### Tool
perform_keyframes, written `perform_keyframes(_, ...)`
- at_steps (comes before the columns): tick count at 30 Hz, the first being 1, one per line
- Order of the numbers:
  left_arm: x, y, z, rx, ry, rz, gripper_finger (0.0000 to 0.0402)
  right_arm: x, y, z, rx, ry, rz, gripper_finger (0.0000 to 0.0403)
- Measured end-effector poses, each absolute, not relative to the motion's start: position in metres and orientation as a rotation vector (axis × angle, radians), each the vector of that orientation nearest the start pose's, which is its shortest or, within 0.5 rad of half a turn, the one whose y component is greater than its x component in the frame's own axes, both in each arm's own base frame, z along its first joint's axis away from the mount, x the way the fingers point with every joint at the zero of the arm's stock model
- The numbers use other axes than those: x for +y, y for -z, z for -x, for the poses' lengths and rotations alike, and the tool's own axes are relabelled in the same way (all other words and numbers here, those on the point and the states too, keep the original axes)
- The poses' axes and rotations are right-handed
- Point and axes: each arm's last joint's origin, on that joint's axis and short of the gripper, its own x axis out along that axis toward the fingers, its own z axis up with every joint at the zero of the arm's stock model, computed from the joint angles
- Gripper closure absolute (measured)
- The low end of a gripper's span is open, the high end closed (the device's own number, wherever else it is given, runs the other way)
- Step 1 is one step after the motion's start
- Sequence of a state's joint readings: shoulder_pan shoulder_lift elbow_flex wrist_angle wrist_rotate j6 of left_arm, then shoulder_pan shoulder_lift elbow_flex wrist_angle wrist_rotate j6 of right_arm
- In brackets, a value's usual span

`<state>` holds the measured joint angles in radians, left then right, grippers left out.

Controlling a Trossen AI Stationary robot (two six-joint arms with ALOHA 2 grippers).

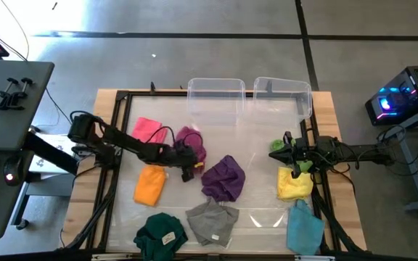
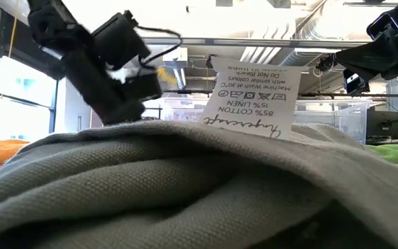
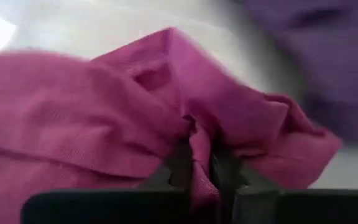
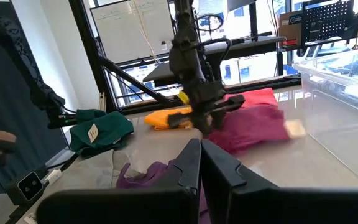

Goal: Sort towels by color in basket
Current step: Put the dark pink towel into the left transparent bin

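Note:
My left gripper is shut on the magenta towel at the table's middle; the left wrist view shows its fingers pinching a fold of the magenta cloth. A pink towel lies beside it, an orange towel below, and a purple towel to the right. Grey and dark green towels lie at the front. My right gripper is shut and empty above the light green towel, next to the yellow and light blue towels.
Two clear plastic bins stand at the table's back edge. A black frame borders the work area. In the low view the grey towel with its white care label fills the foreground.

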<state>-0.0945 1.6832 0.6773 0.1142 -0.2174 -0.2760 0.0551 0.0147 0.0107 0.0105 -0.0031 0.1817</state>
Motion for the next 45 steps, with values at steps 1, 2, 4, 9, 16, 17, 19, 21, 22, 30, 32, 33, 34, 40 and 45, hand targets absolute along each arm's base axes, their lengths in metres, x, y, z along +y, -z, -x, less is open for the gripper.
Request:
perform_keyframes(1,-0.023,-0.126,-0.295,0.855,-0.208,0.119,0.0385,0.005,-0.167,-0.098,-0.001,-0.059,-0.182,0.0400)
perform_keyframes(2,-0.025,-0.140,-0.302,0.821,-0.183,0.101,0.0383,0.005,-0.167,-0.098,-0.001,-0.059,-0.182,0.0400)
perform_keyframes(4,-0.030,-0.181,-0.319,0.686,-0.146,0.018,0.0385,0.005,-0.167,-0.098,-0.001,-0.058,-0.182,0.0400)
perform_keyframes(9,-0.032,-0.262,-0.347,0.460,-0.356,-0.358,0.0397,0.005,-0.167,-0.098,-0.001,-0.058,-0.182,0.0400)
perform_keyframes(16,0.021,-0.340,-0.363,0.319,-0.492,-0.538,0.0399,0.005,-0.167,-0.098,0.001,-0.058,-0.182,0.0400)
perform_keyframes(17,0.033,-0.344,-0.363,0.307,-0.501,-0.529,0.0400,0.005,-0.167,-0.098,0.001,-0.059,-0.182,0.0400)
perform_keyframes(19,0.059,-0.350,-0.361,0.282,-0.522,-0.478,0.0400,0.005,-0.167,-0.098,0.003,-0.058,-0.182,0.0400)
perform_keyframes(21,0.086,-0.350,-0.356,0.269,-0.548,-0.383,0.0400,0.005,-0.167,-0.098,0.004,-0.058,-0.182,0.0400)
perform_keyframes(22,0.098,-0.349,-0.353,0.271,-0.553,-0.331,0.0400,0.005,-0.167,-0.098,0.004,-0.058,-0.182,0.0400)
perform_keyframes(30,0.167,-0.334,-0.326,0.298,-0.520,0.085,0.0401,0.006,-0.167,-0.098,0.004,-0.058,-0.182,0.0400)
perform_keyframes(32,0.176,-0.328,-0.325,0.312,-0.523,0.146,0.0401,0.005,-0.167,-0.098,0.004,-0.058,-0.182,0.0400)
perform_keyframes(33,0.179,-0.322,-0.326,0.338,-0.523,0.167,0.0401,0.006,-0.167,-0.098,0.004,-0.058,-0.182,0.0400)
perform_keyframes(34,0.181,-0.316,-0.328,0.355,-0.518,0.178,0.0401,0.005,-0.167,-0.098,0.004,-0.058,-0.182,0.0400)
perform_keyframes(40,0.190,-0.289,-0.344,0.401,-0.514,0.189,0.0396,0.005,-0.167,-0.098,0.004,-0.058,-0.182,0.0400)
perform_keyframes(45,0.195,-0.281,-0.346,0.413,-0.529,0.186,0.0361,0.005,-0.167,-0.098,0.004,-0.058,-0.182,0.0400)
